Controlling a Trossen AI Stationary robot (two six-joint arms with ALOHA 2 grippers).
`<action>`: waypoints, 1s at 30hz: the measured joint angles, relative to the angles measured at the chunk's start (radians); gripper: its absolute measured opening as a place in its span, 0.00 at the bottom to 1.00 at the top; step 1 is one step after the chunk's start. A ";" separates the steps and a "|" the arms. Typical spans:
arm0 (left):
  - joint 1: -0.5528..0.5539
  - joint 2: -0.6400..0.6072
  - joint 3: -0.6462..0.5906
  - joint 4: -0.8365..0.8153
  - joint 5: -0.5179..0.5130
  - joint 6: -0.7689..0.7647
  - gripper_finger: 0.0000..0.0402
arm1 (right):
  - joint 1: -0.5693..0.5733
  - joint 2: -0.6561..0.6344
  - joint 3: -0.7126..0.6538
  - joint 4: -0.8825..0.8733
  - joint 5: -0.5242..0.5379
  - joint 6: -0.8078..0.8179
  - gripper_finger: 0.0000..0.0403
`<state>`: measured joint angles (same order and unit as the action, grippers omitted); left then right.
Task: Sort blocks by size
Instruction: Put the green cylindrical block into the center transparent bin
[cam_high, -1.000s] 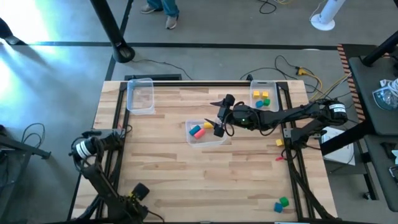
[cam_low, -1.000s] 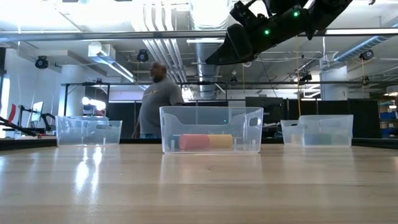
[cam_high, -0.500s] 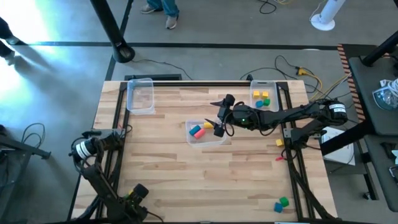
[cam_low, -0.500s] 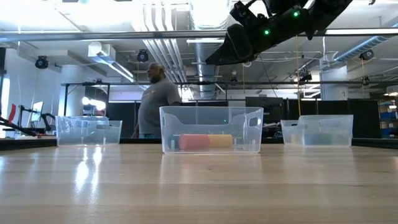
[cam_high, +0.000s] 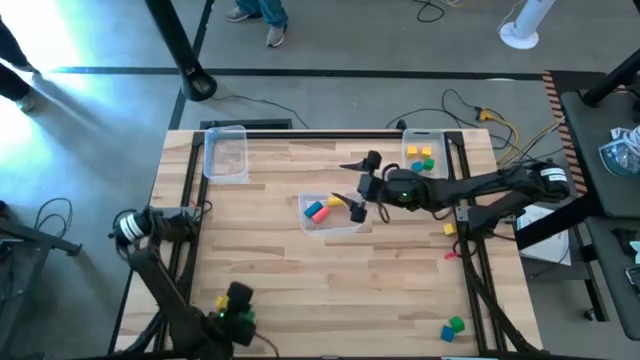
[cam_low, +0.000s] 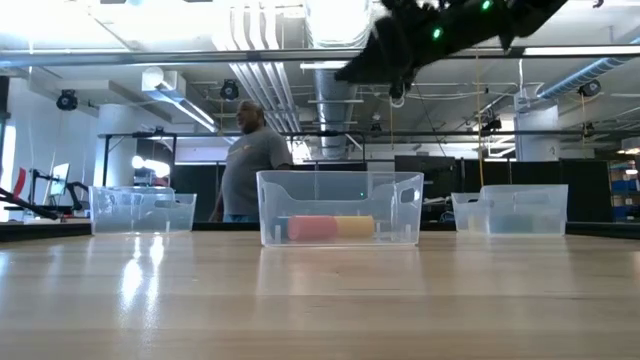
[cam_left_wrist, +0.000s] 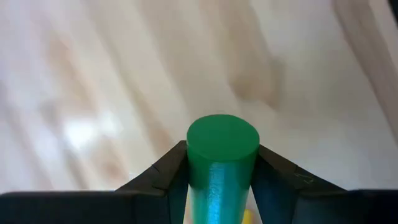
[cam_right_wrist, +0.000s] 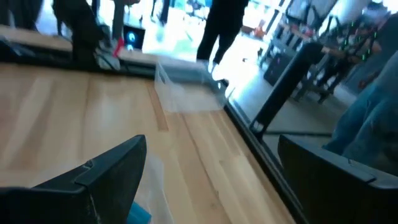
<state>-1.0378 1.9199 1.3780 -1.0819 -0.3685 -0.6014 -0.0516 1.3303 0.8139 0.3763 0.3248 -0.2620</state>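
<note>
- Left gripper (cam_high: 237, 312) at near-left table edge, clamped on a green block (cam_left_wrist: 222, 158); the block's lower part is cut off in the left wrist view.
- Right gripper (cam_high: 356, 190) above the middle bin's (cam_high: 345, 226) right end, fingers (cam_right_wrist: 112, 171) spread apart, nothing between them.
- Middle bin holds pink block (cam_high: 319, 212), yellow block (cam_high: 334, 202) and a blue one (cam_high: 309, 207), partly hidden.
- Far-right bin (cam_high: 424, 139): small yellow, green, blue blocks (cam_high: 421, 158), hard to separate.
- Far-left bin (cam_high: 226, 155): contents not discernible.
- Green-blue blocks (cam_high: 453, 327) on the table, near right.
- Low view: right arm cut off at the top; person (cam_low: 251, 160) behind.
</note>
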 joint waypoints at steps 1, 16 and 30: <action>0.008 -0.021 0.001 -0.003 -0.044 -0.019 0.31 | 0.011 -0.015 0.000 0.001 -0.007 -0.019 0.89; 0.239 -0.550 -0.372 0.442 -0.543 -0.070 0.31 | 0.364 0.107 0.000 0.236 -0.014 -0.150 0.79; 0.533 -0.746 -0.661 1.434 -0.277 0.357 0.31 | 0.332 0.361 0.253 0.254 -0.070 0.145 0.75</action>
<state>-0.5050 1.1738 0.7169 0.3518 -0.6452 -0.2443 0.2805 1.6913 1.0670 0.6300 0.2550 -0.1170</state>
